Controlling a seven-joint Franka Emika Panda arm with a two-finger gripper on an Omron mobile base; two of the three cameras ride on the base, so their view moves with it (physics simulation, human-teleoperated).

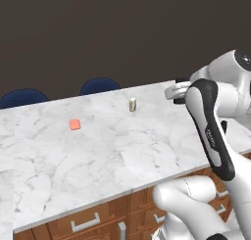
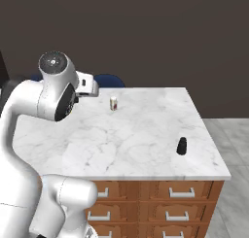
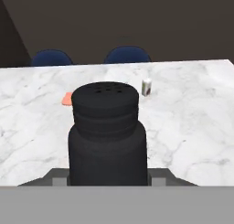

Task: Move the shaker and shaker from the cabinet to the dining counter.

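Holding one black shaker in the gripper, jaws clamped on its wide base, above the table. Second shaker already stands upright on the marble near the right-hand edge, well apart from the arm.

Status, judged: one delivered, one carried over the slab and not yet set down; the placing and release are left.

Materials: shakers matte black, ribbed, tapered, perforated top. Table white-grey veined marble over brown wooden drawers with silver handles. Also present: small cream jar, flat orange block, dark blue chairs behind.
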